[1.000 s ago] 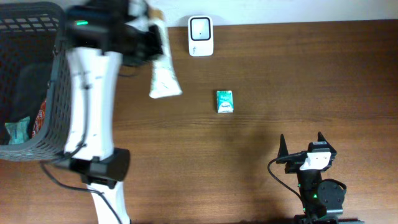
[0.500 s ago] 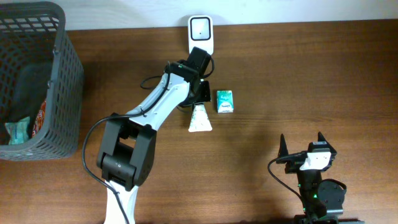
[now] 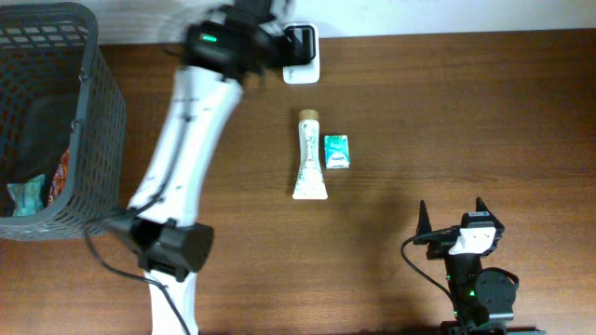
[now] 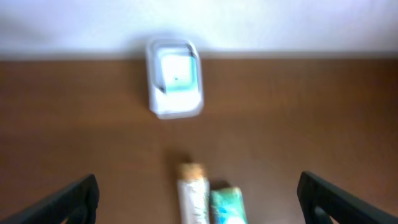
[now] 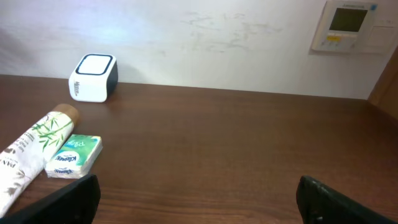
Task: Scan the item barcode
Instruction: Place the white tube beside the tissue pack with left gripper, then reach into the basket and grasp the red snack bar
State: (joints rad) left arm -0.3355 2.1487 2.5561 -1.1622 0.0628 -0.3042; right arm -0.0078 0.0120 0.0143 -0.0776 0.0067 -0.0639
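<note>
Now the left fingers point(image 4: 68, 202) hang spread and empty, and the right fingers point(image 5: 339, 199) are spread too. Just ahead of the left pair, the tube point(image 4: 194, 199) and green packet point(image 4: 227, 208) lie side by side on the surface point(image 4: 298, 112). Probably best to pinch the packet's edges, leaving its barcode clear for the scanner point(image 4: 176, 78) beyond.

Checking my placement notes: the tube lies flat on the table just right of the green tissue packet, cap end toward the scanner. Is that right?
One slip: the tube lies just left of the green tissue packet, not right of it, as the overhead view shows. It does lie flat on the table, cap end toward the scanner.
</note>
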